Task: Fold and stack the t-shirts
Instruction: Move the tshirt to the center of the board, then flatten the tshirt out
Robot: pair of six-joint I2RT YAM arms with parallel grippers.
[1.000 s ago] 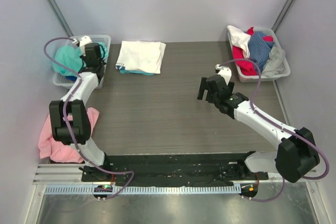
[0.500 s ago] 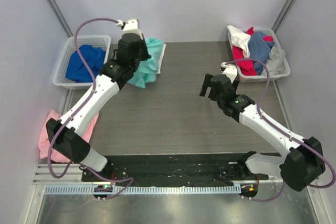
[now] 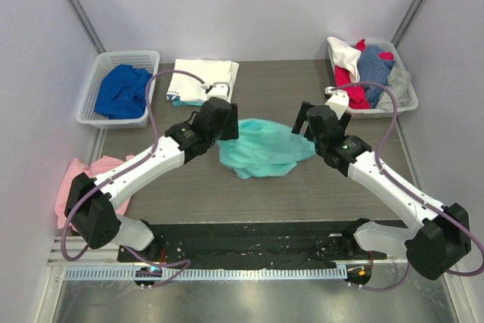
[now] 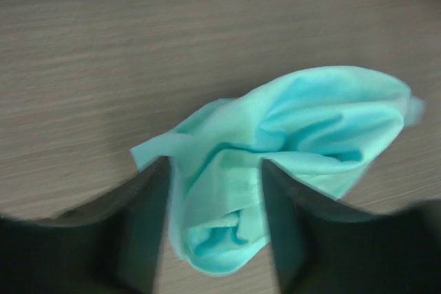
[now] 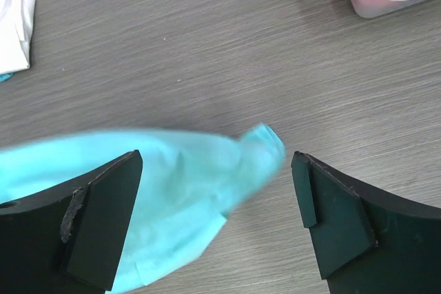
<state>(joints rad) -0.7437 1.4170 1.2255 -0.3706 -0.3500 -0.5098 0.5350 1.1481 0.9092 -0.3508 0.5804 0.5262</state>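
A crumpled mint-green t-shirt (image 3: pixel 265 150) lies in a heap at the middle of the table. My left gripper (image 3: pixel 230 129) hovers at its left edge, open. In the left wrist view the bunched mint fabric (image 4: pixel 303 118) lies loose between the spread fingers (image 4: pixel 141 228). My right gripper (image 3: pixel 304 123) stands open over the shirt's right end, and the mint cloth (image 5: pixel 172 191) shows below its jaws. A folded white t-shirt (image 3: pixel 203 81) rests at the back, on top of a folded teal one. A royal blue t-shirt (image 3: pixel 125 90) sits in the left basket (image 3: pixel 148 58).
The right basket (image 3: pixel 408 100) at the back right holds red, white, blue and grey shirts (image 3: pixel 369 69). A pink cloth (image 3: pixel 79 191) hangs over the table's left edge. Slanted frame posts rise at both back corners.
My left arm has swung from the left basket past the white stack to the table's middle, carrying the mint t-shirt, then opened, leaving it on the table. The right gripper shifted slightly forward.
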